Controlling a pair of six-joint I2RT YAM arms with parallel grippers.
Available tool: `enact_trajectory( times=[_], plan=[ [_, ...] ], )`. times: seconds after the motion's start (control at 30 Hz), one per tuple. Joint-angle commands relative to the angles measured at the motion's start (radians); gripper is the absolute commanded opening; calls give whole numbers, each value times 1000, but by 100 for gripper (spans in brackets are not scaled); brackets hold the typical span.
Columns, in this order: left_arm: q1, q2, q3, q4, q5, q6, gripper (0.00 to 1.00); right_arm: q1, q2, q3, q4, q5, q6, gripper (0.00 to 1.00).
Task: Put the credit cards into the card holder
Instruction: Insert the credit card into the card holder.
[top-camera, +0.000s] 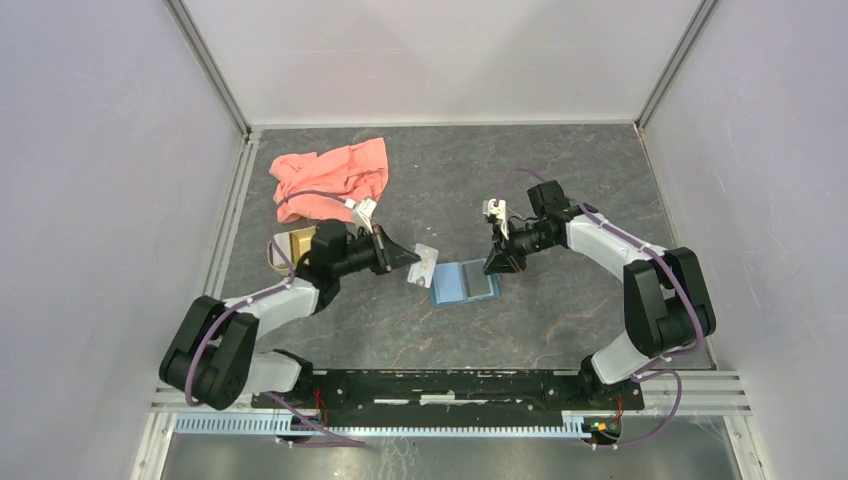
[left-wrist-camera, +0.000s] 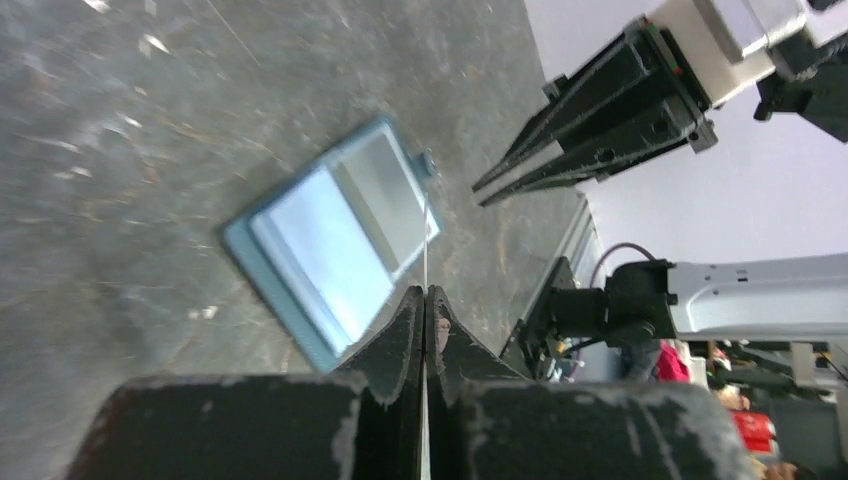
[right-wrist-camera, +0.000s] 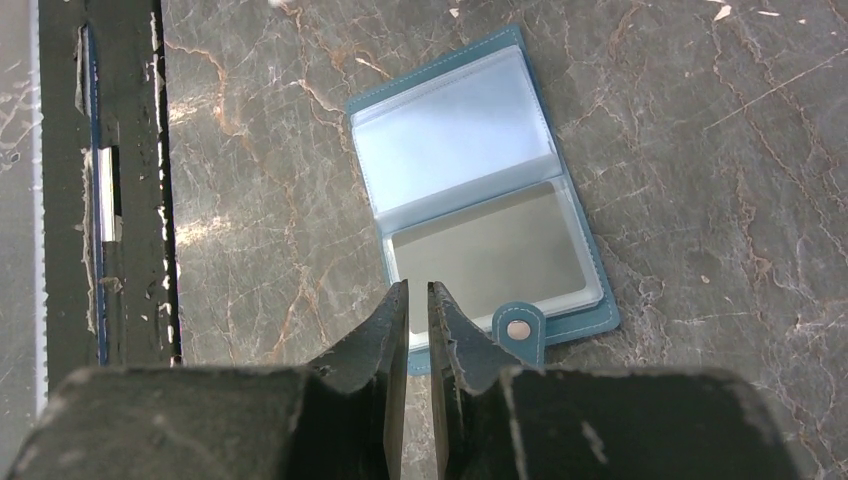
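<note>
The teal card holder (top-camera: 465, 282) lies open on the dark marble table, its clear pockets up. In the right wrist view the card holder (right-wrist-camera: 470, 190) shows one pale pocket and one grey-looking pocket, with its snap tab (right-wrist-camera: 518, 329) nearest my fingers. My left gripper (top-camera: 412, 258) is shut on a pale credit card (top-camera: 425, 266), held just left of the holder. The left wrist view shows that card (left-wrist-camera: 425, 240) edge-on as a thin white line between the closed jaws (left-wrist-camera: 425, 292), above the holder (left-wrist-camera: 320, 250). My right gripper (top-camera: 498, 265) hovers at the holder's right edge, with a narrow empty gap between its jaws (right-wrist-camera: 418, 288).
A salmon-pink cloth (top-camera: 330, 178) lies crumpled at the back left. A tan dish (top-camera: 283, 262) with a gold-yellow card (top-camera: 293, 243) in it sits behind my left arm, partly hidden. Grey walls close in the table on three sides.
</note>
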Motion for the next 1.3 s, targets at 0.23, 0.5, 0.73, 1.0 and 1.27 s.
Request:
enact_trajectory(
  times=[0.23,0.5,0.73,1.0,1.27],
  plan=[
    [-175,323,-112,701,-98,-358,2,-17,35,11,39,18,37,18],
    [-223,570,-56,859,-107,-450,2,-17,118,20,23,10,49,16],
    [-239,659,-44,850,-135,-444,2,-14,170,26,27,45,68,15],
    [-239,708,-16,845,-139,-451,2,-7,201,31,37,93,86,15],
    [-239,696,9,674,-168,-417,2,-2,217,35,36,125,94,14]
  ],
)
